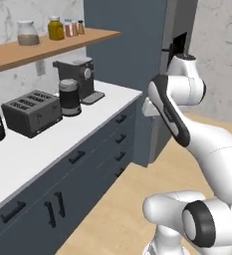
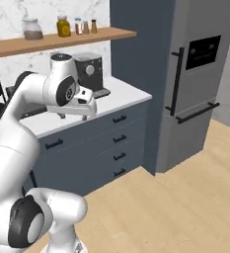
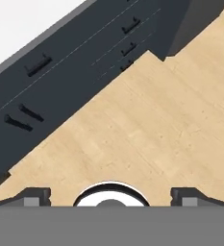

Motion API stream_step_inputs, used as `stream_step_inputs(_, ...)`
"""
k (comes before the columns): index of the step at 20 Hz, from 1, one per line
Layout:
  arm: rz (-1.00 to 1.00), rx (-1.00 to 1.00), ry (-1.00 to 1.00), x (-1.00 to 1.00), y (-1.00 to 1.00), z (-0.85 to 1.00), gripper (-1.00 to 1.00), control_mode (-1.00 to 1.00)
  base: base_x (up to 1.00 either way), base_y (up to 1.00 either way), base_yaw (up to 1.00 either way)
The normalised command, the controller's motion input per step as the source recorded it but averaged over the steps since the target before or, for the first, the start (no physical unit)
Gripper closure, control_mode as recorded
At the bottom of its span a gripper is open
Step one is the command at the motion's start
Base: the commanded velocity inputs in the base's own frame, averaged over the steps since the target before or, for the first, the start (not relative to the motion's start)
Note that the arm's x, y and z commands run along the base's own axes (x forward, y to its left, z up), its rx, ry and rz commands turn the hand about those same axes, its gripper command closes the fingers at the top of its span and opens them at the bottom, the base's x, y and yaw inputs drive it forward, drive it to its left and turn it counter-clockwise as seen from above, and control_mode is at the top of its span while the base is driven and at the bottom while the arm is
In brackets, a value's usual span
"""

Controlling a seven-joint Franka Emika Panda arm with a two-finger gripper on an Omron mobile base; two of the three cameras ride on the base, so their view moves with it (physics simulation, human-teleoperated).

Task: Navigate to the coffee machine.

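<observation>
Two dark finger tips [image 3: 36,196] stand well apart at the bottom of the hand view, so the hand [image 3: 111,198] is wide open with nothing between them; it points down at bare wooden floor [image 3: 147,125] beside the dark blue drawer fronts [image 3: 60,81]. In the right base view the hand [image 2: 83,109] hangs in front of the surface's front edge, folded close to the arm.

Outward from there, the white surface [image 1: 33,154] runs along the wall. The coffee machine [image 1: 76,77] stands at its far end against the back wall, under the wooden shelf [image 1: 53,46], near the corner where the surface meets the tall blue cabinet panel [image 1: 127,45]. Just beside it toward the front edge is a rounded kettle [image 1: 69,97], then a slotted toaster [image 1: 33,112] further along.

Judging by this, the drive is well advanced but probably not finished: the machine is in plain sight of both base views, yet it lies up and off to the far side of the hand, and the base seems to stand out on the floor at an angle to the drawers. What looks left is a short closing move to square up in front of the machine.
</observation>
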Motion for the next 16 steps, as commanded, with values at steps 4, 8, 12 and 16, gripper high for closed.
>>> stream_step_inputs(4, 0.00, 0.00, 0.00, 0.00, 0.00, 0.00, -1.00, 1.00, 0.79, -0.74, 0.48)
stream_step_inputs(8, 0.00, 0.00, 0.00, 0.00, 0.00, 0.00, -1.00, 1.00, 0.76, -0.74, 0.51)
stream_step_inputs(12, 0.00, 0.00, 0.00, 0.00, 0.00, 0.00, -1.00, 1.00, 0.81, -0.77, 0.48)
stream_step_inputs(16, 0.00, 0.00, 0.00, 0.00, 0.00, 0.00, -1.00, 1.00, 0.82, -0.77, 0.48)
